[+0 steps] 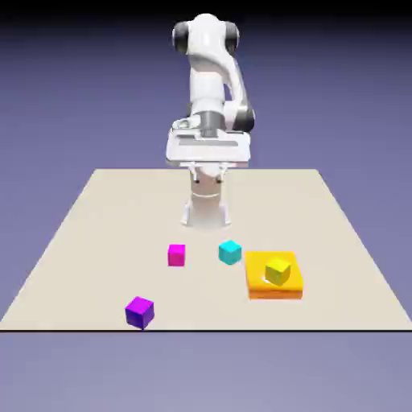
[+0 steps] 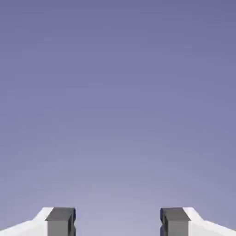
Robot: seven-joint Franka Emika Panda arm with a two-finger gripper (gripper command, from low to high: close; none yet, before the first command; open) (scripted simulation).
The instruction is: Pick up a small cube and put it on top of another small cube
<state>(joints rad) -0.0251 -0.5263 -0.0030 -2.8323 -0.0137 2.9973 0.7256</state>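
Observation:
Three small cubes lie loose on the table in the exterior view: a magenta one (image 1: 176,255), a cyan one (image 1: 230,252) to its right, and a purple one (image 1: 140,311) near the front edge. A yellow cube (image 1: 278,270) rests on a flat orange block (image 1: 274,281). My gripper (image 1: 206,170) hangs high near the arm's base, far behind all the cubes. In the hand view my gripper (image 2: 118,223) stands open, its grey fingertips (image 2: 60,221) wide apart with only the blue-violet backdrop between them. No cube shows there.
The beige table (image 1: 88,233) spreads from the arm's base to the front edge. The arm's white pedestal (image 1: 206,211) stands behind the magenta and cyan cubes.

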